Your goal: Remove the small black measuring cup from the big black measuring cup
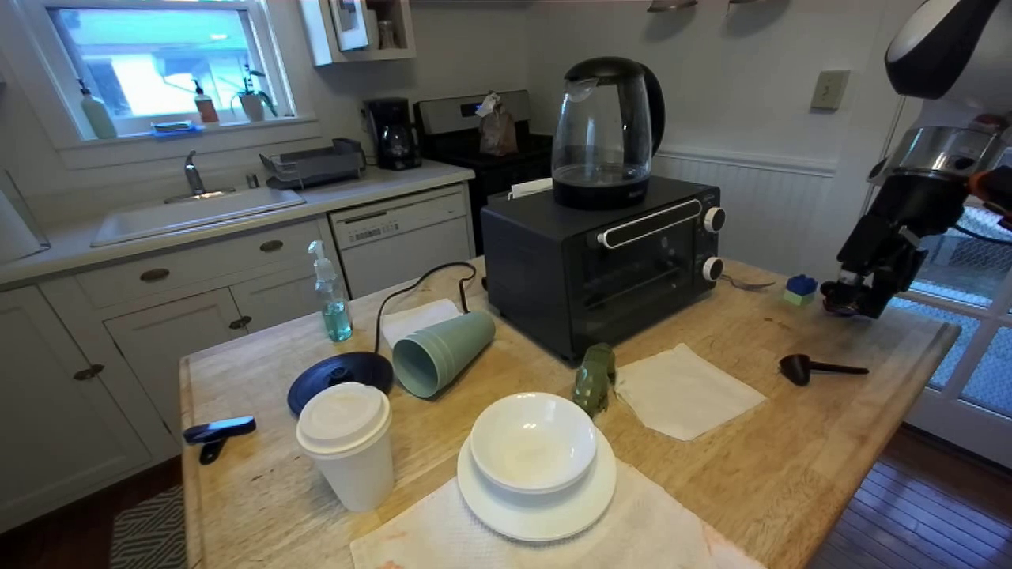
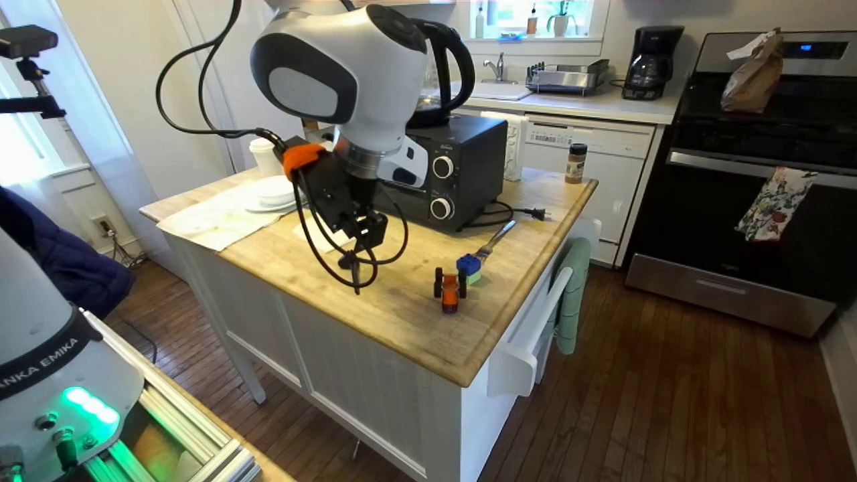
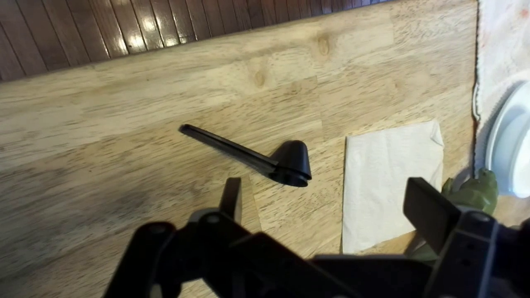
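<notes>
The big black measuring cup [image 3: 295, 156] lies on its side on the wooden table, with its long flat handle toward the left in the wrist view. It also shows in both exterior views [image 1: 797, 368] [image 2: 347, 260]. The small black measuring cup [image 3: 290, 182] appears nested inside it. Only its rim shows at the bowl mouth, and the handles look stacked. My gripper [image 3: 330, 200] is open and empty above the table. In the wrist view the bowls lie just beyond the gap between the fingers, nearer the left finger. In an exterior view the gripper [image 1: 860, 294] is behind the cups.
A white napkin [image 3: 387, 178] lies beside the cups, with a green toy [image 3: 476, 191] past it. The black toaster oven [image 1: 601, 261] bears a glass kettle [image 1: 602, 134]. A toy car [image 2: 450, 291], blocks [image 2: 469, 264] and a fork [image 2: 495, 241] lie near the table edge.
</notes>
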